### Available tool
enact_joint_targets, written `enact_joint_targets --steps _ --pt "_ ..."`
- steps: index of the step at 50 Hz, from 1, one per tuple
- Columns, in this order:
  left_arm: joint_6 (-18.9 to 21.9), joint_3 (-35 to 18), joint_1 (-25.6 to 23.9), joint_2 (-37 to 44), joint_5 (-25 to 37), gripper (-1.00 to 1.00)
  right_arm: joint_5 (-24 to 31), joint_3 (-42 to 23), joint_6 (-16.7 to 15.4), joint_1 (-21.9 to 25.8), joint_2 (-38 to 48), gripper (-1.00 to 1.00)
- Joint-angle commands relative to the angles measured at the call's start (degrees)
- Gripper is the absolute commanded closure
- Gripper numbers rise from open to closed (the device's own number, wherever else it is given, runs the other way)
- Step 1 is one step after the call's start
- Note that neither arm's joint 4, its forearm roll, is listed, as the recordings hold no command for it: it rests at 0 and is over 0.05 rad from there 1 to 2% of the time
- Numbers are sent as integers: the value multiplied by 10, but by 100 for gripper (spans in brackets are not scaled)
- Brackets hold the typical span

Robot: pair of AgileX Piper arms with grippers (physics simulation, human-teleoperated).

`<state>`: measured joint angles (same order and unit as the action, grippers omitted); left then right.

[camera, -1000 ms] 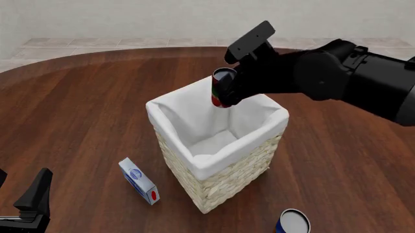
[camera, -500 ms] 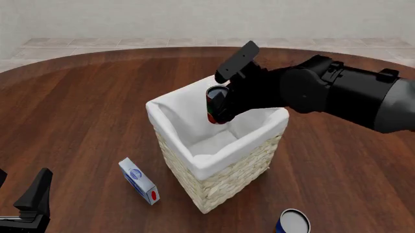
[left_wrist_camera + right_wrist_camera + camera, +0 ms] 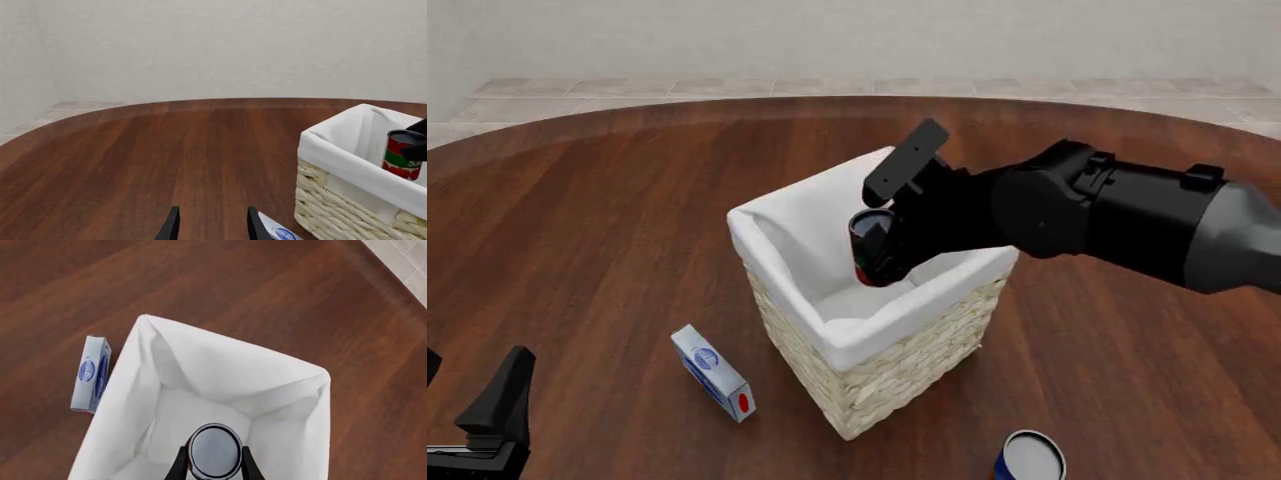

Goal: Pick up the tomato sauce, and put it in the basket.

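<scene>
- Left wrist view: left gripper idle, two fingertips parted with bare table showing between them, nothing held. One basket ahead and off to the side, well apart from this gripper. One tomato sauce can visible above the basket's white lining, upright or nearly so, dark right-arm parts touching it at the frame edge. A corner of the white-and-blue carton lies just beside the basket's base.
- Front view: right gripper is clamped on the tomato sauce, holding it over the basket opening, the can's lower end dipped at or just below the rim line; exact depth inside cannot be told. Can's long axis close to vertical, slightly tilted. Right arm is the one on the job; left gripper parked at the near-left corner, far from the basket. Count: one carton on the table left of the basket, one blue can at the near edge, right of it.
- Right wrist view: looking straight down the can's axis; metal top of the tomato sauce sits between the two fingers, gripped. Lined basket interior lies directly beneath, can well within the four walls. Judgement: release should drop it inside; nothing obstructs. One carton outside the basket wall
</scene>
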<state>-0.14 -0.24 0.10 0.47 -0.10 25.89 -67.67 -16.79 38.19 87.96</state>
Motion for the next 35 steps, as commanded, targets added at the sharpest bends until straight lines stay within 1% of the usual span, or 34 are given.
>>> enact_joint_targets --steps 1,3,4,35 --pt "0 0 0 0 0 -100 2 -5 -1 -8 1 100" --pt "0 0 0 0 0 -100 3 -6 -2 -7 0 100" --pt "0 0 0 0 0 -100 2 -9 -4 -10 1 -100" --pt "0 0 0 0 0 -100 12 -61 -20 -6 10 -100"
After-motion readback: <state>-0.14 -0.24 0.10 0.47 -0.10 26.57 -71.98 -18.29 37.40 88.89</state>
